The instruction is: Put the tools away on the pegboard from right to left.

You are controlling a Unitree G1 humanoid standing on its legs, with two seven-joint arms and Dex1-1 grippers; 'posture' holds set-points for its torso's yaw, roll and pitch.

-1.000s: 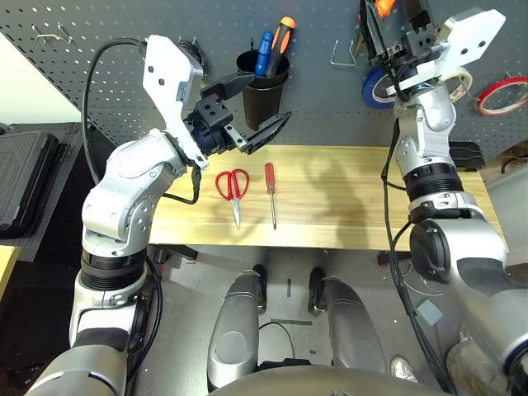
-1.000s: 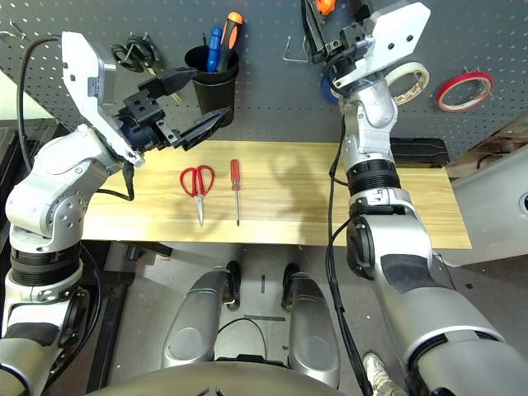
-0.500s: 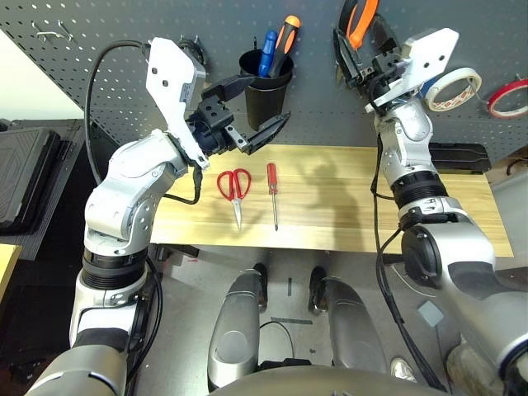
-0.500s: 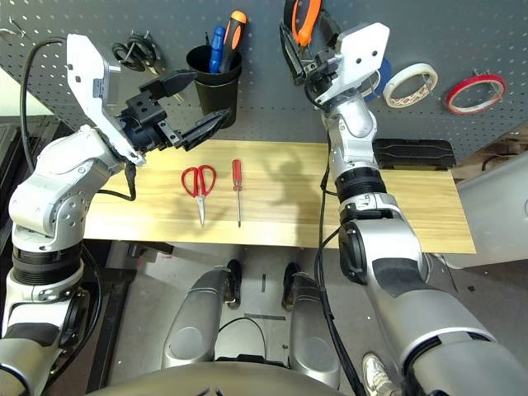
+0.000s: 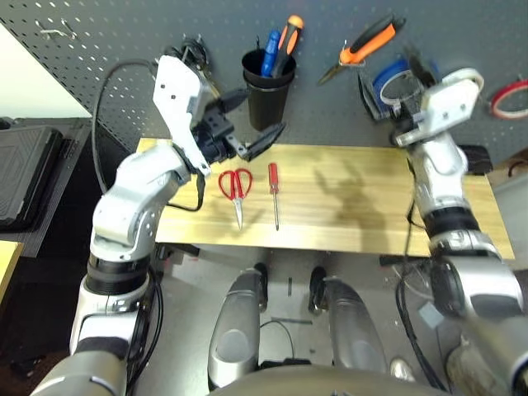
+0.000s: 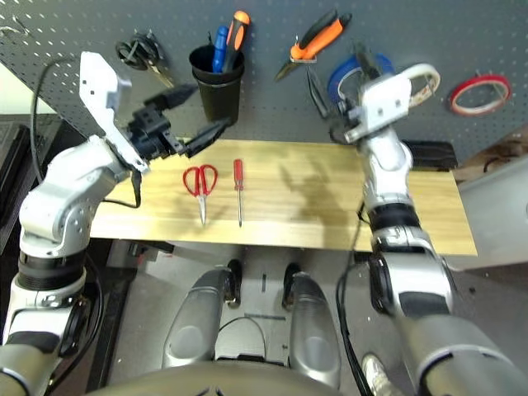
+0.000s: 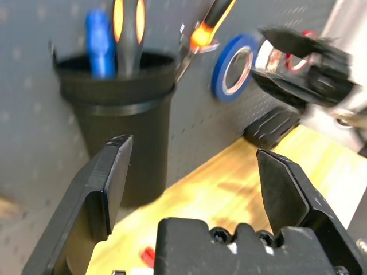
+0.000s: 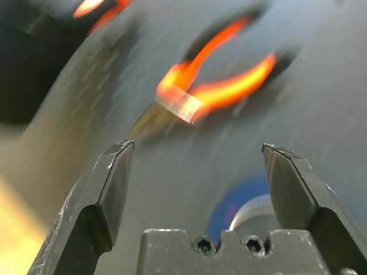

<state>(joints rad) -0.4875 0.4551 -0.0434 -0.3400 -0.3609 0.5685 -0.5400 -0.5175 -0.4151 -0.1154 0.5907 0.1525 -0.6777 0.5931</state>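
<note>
Hanging on pegboard [image 5: 99, 49]: orange-and-black pliers [image 5: 363, 51], red tape ring [image 5: 508, 97].
Red scissors [image 5: 236, 188] and red screwdriver [image 5: 272, 191] lie on table [image 5: 355, 206]; left gripper [image 5: 252, 124] and right gripper [image 5: 388, 103] fingers spread, empty.

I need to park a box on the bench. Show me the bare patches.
The table is bare from the red-handled screwdriver rightward to the right arm and the black block at the right end. It is crowded at the left: red-handled scissors, the screwdriver and the left gripper above them.
</note>
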